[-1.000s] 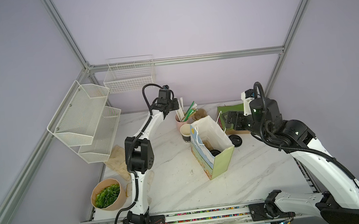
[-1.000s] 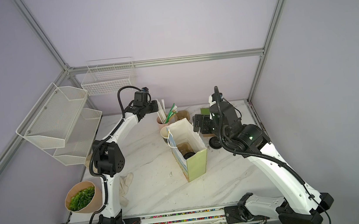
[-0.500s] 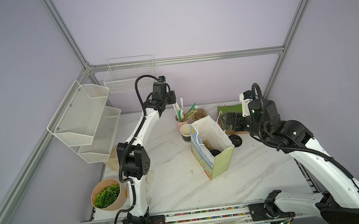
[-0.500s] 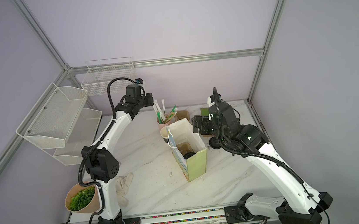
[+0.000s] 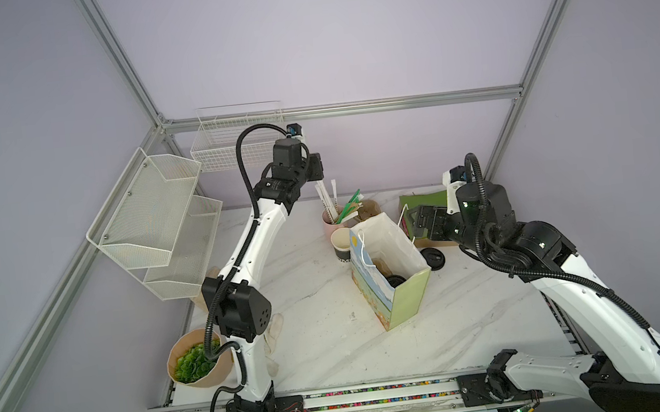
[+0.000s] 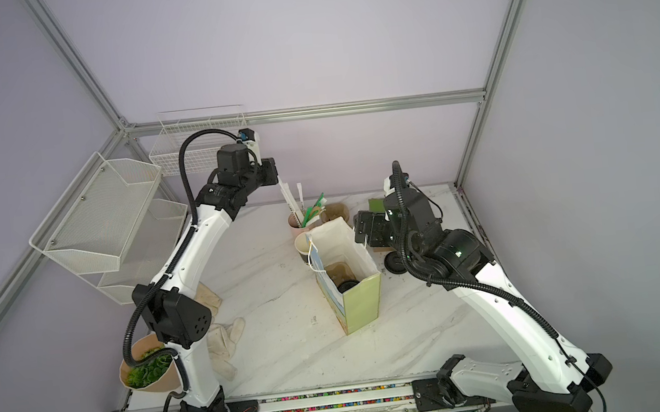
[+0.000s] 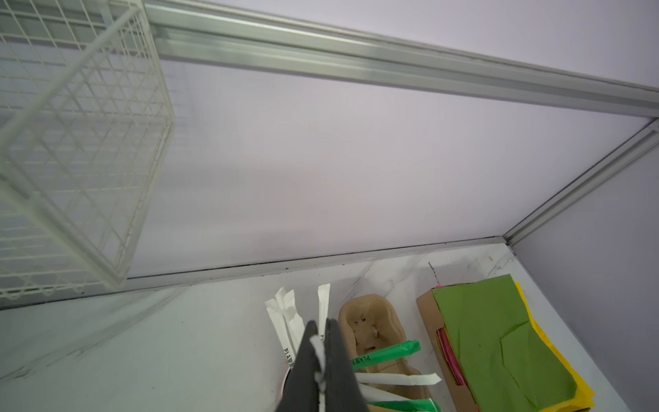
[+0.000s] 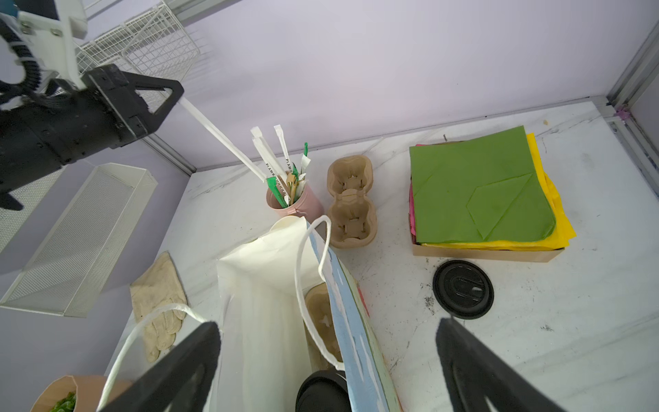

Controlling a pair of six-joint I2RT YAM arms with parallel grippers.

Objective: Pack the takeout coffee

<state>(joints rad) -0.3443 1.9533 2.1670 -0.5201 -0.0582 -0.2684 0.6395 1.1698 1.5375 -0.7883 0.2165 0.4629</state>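
The takeout coffee, a black lidded cup, stands inside the open paper bag beside a brown cup carrier. My left gripper is shut on a white wrapped straw, held high above the pink cup of straws; the straw's lower end reaches the cup's rim. My right gripper hangs open over the bag's far edge, holding nothing.
A lidless black cup stands by the bag. A loose black lid, an empty cup carrier and a box of coloured paper lie at the back right. Gloves, a salad bowl and wire shelves are on the left.
My left gripper has risen and drawn the white straw up out of the pink cup. The right arm has hardly moved.
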